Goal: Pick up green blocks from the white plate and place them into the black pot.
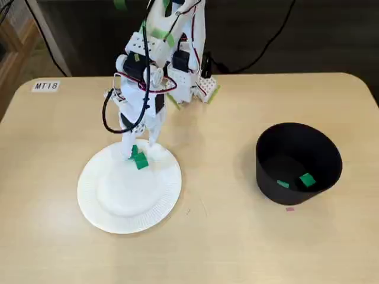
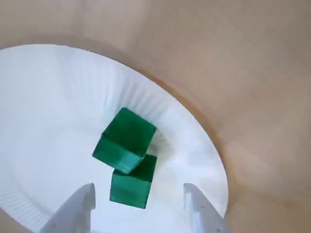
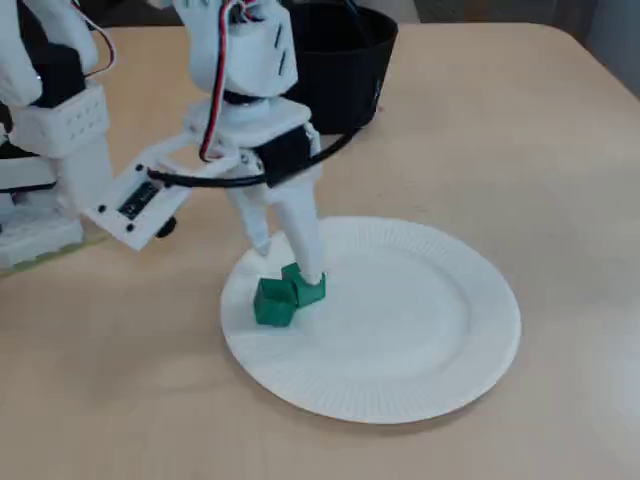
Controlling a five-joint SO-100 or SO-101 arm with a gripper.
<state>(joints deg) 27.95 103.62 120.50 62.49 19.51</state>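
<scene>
The pale wooden surface (image 1: 237, 248) has rounded corners, and the room beyond its far edge is dark. A white plate (image 1: 112, 207) lies on it. At the plate's rim nearest the arm, two green blocks (image 2: 125, 140) touch, one tilted against the other. The wrist view shows the fingers (image 2: 77, 208) spread apart on either side of the nearer block, seemingly not gripping it. Only a fixed view looks into the black pot (image 1: 266, 171), well right of the plate, where two more green pieces (image 1: 307, 179) lie. A tag (image 1: 46, 86) beyond the plate reads "MT18".
</scene>
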